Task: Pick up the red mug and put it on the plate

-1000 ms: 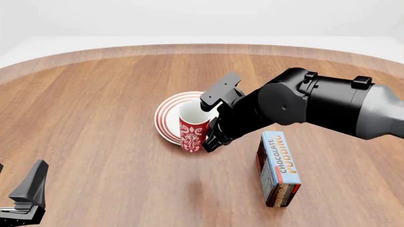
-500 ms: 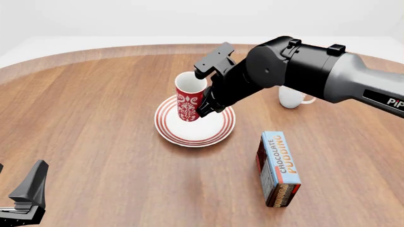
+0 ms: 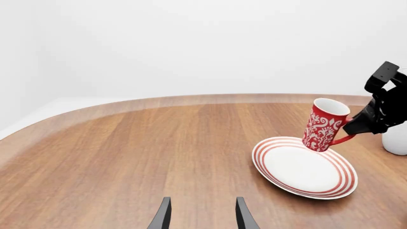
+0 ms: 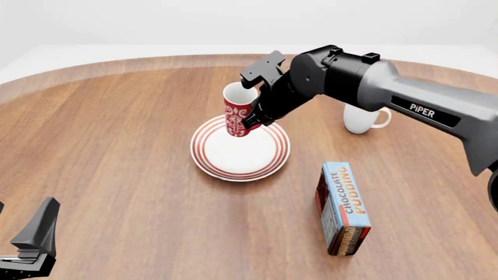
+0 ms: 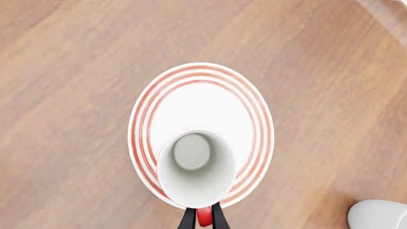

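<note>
Red mug (image 4: 238, 111): held tilted above the plate (image 4: 225, 166), clear of it.
Right jaws (image 4: 255, 119): clamped on the mug handle.
Left jaws (image 3: 202, 217): parted, nothing held.

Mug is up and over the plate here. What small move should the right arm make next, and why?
Probably lower it straight down. The right end effector grips the red mug by its handle, tilted and clear of the plate, roughly above its far side per the left wrist view.
</note>
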Robot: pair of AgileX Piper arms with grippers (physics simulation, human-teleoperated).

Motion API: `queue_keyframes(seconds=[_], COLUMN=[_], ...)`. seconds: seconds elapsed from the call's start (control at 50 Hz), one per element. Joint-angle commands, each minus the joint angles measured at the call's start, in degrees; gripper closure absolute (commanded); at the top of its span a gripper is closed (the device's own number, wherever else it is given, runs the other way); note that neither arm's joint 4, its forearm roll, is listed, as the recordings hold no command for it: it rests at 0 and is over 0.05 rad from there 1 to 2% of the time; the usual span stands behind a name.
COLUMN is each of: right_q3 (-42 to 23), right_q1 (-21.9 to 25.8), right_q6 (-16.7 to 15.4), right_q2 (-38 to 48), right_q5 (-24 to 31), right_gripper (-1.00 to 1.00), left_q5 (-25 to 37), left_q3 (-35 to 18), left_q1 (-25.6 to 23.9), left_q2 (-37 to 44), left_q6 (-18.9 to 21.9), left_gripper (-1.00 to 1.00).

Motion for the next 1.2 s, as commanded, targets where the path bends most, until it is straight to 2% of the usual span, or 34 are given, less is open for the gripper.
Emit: queue_keyframes(seconds=[0.02, 0.18, 0.58, 1.2], right_q3=[-3.45, -5.12, -3.57, -2.77], right_q1=[-1.97, -3.64, -4.03, -2.96], right_q6=[1.4, 1.85, 2.32, 4.05], right_q2=[5.24, 8.56, 12.33, 15.74], right_q5=[-1.45, -2.52, -5.62, -8.45], right_gripper=[1.0, 1.0, 1.0, 1.0], left_q5=[0.0, 0.0, 0.0, 0.0], left_q3=[0.0, 0.0, 0.0, 0.0], left_q1=[0.0, 0.0, 0.0, 0.0], left_q2=[0.0, 0.0, 0.0, 0.0], left_q6=[0.0, 0.0, 0.0, 0.0], left_gripper=[-1.0, -1.0, -1.0, -1.0])
